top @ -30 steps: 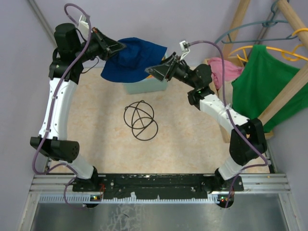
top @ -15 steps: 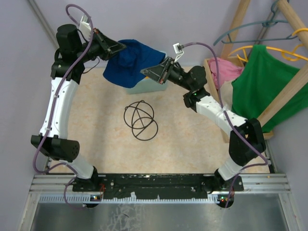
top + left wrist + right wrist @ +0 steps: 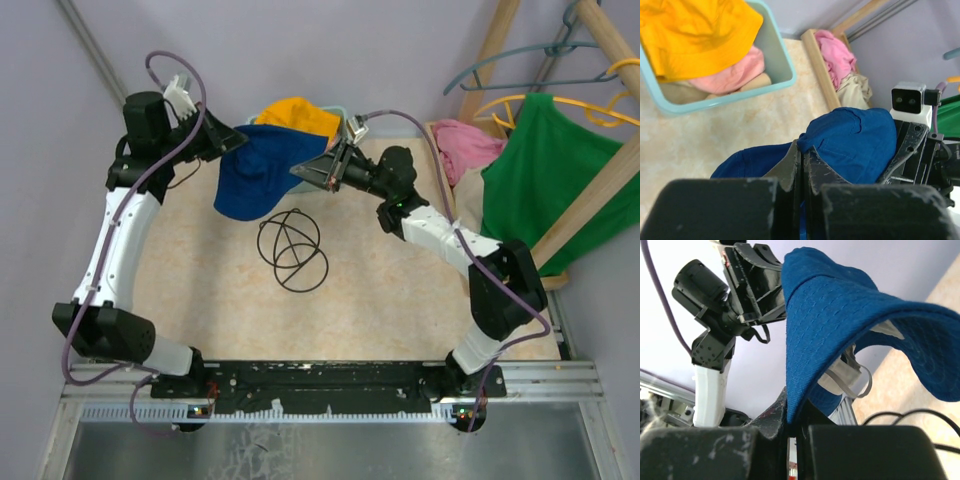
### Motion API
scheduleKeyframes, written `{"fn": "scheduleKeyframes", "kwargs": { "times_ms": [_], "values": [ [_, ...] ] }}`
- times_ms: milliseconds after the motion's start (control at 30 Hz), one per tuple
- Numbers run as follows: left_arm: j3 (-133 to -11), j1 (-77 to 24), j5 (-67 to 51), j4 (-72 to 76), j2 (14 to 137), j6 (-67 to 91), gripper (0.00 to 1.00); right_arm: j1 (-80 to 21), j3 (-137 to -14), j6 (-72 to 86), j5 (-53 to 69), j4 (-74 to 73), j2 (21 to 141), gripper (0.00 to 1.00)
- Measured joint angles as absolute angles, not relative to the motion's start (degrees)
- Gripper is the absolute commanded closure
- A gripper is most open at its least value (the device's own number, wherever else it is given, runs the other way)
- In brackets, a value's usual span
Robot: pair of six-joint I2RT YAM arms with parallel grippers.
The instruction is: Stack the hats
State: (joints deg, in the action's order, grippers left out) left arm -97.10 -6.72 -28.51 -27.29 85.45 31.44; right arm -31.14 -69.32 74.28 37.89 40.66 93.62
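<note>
Nearest the arm bases, well short of the pale blue bin point(image 3: 788, 64), a black wire stand stands upright on the table point(image 3: 200, 290).

Past the stand, just on the near side of the bin, the navy hat point(image 3: 258, 172) hangs in the air between the two arms. From overhead it hides the bin's near wall. The left gripper point(image 3: 803, 161) comes in from the bin's left. Its fingers are pressed together on the edge of the navy brim, with blue cloth pinched between the pads. The right gripper point(image 3: 790, 436) reaches in from the bin's right and is clamped the same way on the opposite brim. There the fabric rises straight out of its closed fingers and arches over in a fold. The crown bulges toward the left arm, and a pale label and strap show on the underside. No part of the hat touches the table.

In the bin itself, the yellow-orange hat point(image 3: 695, 35) lies on top and spreads across most of the opening, with its brim lapping the rim. The pink hat point(image 3: 735, 75) is bunched under it against the bin's wall. The beige hat point(image 3: 677, 93) shows lowest, at the bin's bottom.

To the right of the bin stands a wooden crate point(image 3: 816, 65) holding a crumpled pink cloth point(image 3: 834, 49). Farther right of that, a green shirt point(image 3: 540, 175) hangs from a yellow hanger point(image 3: 545, 105).
</note>
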Motion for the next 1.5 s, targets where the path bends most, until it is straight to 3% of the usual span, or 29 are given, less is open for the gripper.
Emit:
{"fn": "scheduleKeyframes", "kwargs": {
  "times_ms": [233, 500, 1100, 1300, 1500],
  "values": [
    [-86.13, -6.63, -28.56, -23.09, 80.55, 29.74, 1.0, -31.16, -64.1, 74.56, 39.86, 40.91, 93.8, 1.0],
    [-84.49, -7.16, -29.89, -21.61, 78.37, 29.78, 1.0, -31.4, -60.99, 72.23, 41.32, 39.18, 92.9, 1.0],
    [-79.88, -11.64, -31.97, -23.79, 76.27, 31.51, 0.99, -32.47, -51.68, 67.11, 41.71, 29.19, 78.89, 1.0],
    [-74.83, -12.47, -31.51, -25.93, 70.72, 31.46, 0.97, -34.52, -48.53, 64.45, 41.67, 24.93, 76.42, 1.0],
    [-70.65, -12.88, -31.44, -27.2, 67.2, 31.38, 0.77, -35.51, -44.47, 62.5, 41.45, 21.8, 75.55, 1.0]
  ]
}}
